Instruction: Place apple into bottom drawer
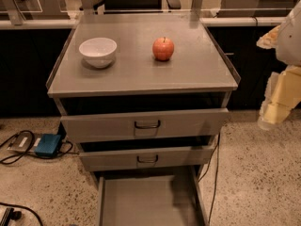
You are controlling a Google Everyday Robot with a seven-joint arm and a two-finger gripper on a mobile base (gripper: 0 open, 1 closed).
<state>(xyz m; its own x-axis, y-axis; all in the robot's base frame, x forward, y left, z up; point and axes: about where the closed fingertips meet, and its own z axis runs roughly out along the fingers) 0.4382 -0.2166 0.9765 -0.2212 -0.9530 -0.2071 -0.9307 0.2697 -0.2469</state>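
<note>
A small red-orange apple [163,49] with a short stem stands on the grey cabinet top [141,69], right of centre. The bottom drawer [146,201] is pulled out below; its flat grey floor holds nothing. My gripper [277,107] hangs at the right edge of the view, beside the cabinet and well right of the apple. It holds nothing that I can see.
A white bowl [98,51] stands on the cabinet top left of the apple. Two upper drawers with black handles [147,124] are slightly open. A blue box [47,144] and cables lie on the speckled floor at the left. A cable hangs down at the cabinet's right.
</note>
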